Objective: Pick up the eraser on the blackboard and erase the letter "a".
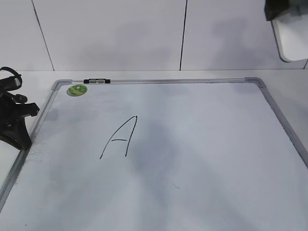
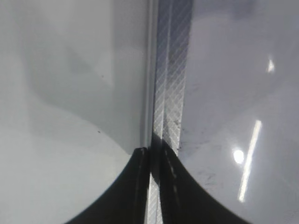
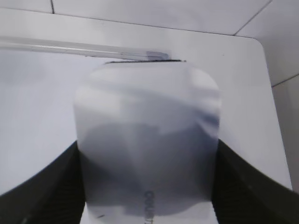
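Lying flat on the table point(image 1: 288, 77), the blackboard point(image 1: 202, 159) is showing a capital "A" point(image 1: 120, 138) near its middle; the letter "a" is not showing anywhere. At its left edge the left gripper point(image 1: 19, 120) is sitting over the frame point(image 2: 170, 79), jaws together. Farther back, a green sticker point(image 1: 77, 90) is sitting in the top-left corner. Up at top right, the right gripper point(image 3: 147, 186) is gripping the eraser point(image 3: 147, 140), jaws clamped on its sides.
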`<action>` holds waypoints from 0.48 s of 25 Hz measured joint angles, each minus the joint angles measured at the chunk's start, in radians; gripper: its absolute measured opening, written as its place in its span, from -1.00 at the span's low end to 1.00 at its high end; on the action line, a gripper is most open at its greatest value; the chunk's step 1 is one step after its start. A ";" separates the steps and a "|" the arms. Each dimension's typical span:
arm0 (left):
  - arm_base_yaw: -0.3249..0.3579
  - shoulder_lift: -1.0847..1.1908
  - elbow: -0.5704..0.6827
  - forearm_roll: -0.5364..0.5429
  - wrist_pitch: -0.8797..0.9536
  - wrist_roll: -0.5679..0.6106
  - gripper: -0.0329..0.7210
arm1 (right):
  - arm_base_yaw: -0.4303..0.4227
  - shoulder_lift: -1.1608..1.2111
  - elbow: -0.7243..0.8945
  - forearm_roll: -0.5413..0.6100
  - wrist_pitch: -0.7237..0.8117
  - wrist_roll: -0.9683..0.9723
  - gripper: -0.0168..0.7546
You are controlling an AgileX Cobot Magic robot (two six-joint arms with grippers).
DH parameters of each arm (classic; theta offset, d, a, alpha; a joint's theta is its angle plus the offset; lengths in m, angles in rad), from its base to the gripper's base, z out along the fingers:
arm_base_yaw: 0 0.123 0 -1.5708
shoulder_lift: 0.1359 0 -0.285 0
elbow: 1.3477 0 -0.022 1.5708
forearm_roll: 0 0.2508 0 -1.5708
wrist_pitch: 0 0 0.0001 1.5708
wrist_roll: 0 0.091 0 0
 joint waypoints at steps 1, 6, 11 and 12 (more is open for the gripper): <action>0.000 0.000 0.000 0.000 0.000 0.000 -0.79 | -0.022 -0.011 0.000 -0.002 0.001 -0.002 0.42; 0.000 0.000 0.000 -0.004 0.000 0.000 -0.79 | -0.115 -0.043 0.024 0.003 0.004 -0.037 0.42; 0.000 0.000 0.000 -0.008 0.000 0.002 -0.79 | -0.213 -0.045 0.095 0.123 0.004 -0.123 0.42; 0.000 0.000 0.000 -0.008 0.000 0.002 -0.79 | -0.231 -0.045 0.106 0.146 0.004 -0.141 0.42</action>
